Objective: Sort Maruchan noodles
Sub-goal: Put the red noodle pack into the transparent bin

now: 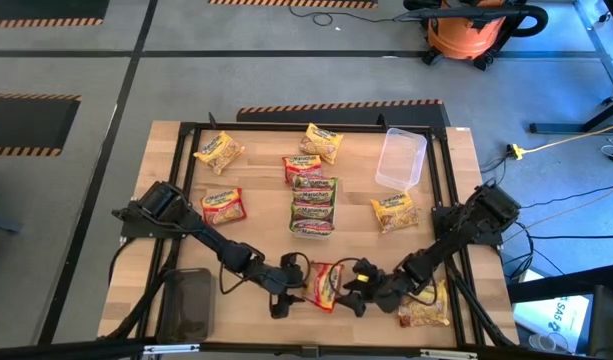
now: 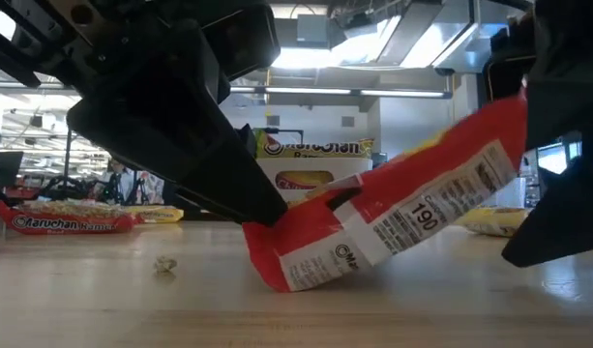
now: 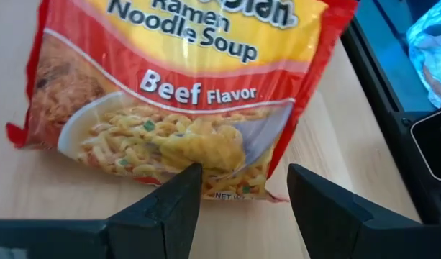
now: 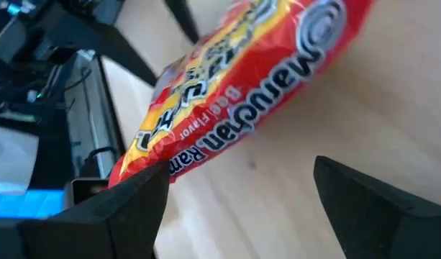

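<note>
Packet [image 1: 324, 284] of beef ramen tilts, one end raised, between open left gripper [image 1: 286, 300] and open right gripper [image 1: 358, 294].

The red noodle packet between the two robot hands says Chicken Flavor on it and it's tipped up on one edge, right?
Not quite. The red noodle packet says Beef Flavor, not Chicken; the left wrist view shows the words. It is indeed tipped up on one edge, between the left gripper and right gripper.

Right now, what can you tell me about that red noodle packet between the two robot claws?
The red packet is crinkly plastic, red with a yellow band, printed "Ramen Noodle Soup, Beef Flavor" over a noodle bowl picture. It sits tilted near the table's front edge, one end on the wood, the other raised. The left gripper reaches its lower edge, fingers apart; the right gripper stands open beside it.
</note>
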### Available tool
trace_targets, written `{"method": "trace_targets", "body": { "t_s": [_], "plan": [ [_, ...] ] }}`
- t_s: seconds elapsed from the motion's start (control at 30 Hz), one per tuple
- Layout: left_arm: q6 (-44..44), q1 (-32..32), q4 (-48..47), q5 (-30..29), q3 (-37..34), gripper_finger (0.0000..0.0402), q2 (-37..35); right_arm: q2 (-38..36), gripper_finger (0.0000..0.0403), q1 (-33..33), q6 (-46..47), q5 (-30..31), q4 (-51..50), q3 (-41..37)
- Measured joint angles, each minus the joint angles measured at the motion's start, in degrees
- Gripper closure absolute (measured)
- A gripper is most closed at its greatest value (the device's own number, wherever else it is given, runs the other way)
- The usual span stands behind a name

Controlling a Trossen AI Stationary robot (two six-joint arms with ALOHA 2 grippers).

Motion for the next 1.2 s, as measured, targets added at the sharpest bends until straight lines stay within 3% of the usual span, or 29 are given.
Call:
{"method": "trace_targets", "body": {
  "t_s": [0.43,0.53,0.77,1.2],
  "plan": [
    [0.87,0.52,0.56,-0.47,0.11,0.0201,0.03,-0.13,0.0084,-0.25,-10.54,-4.88,3.33,0.00],
    [0.82,0.52,0.51,-0.56,0.11,0.0201,0.03,-0.13,0.0084,-0.13,-11.00,-2.59,3.24,0.00],
    [0.69,0.50,2.35,-0.55,0.11,0.0202,0.03,1.66,0.0084,-1.92,-2.74,5.63,3.12,0.00],
    [1.76,1.11,4.19,-0.47,0.15,0.0202,0.03,5.68,0.0084,-6.23,-6.00,3.17,12.48,0.02]
  ]
}}
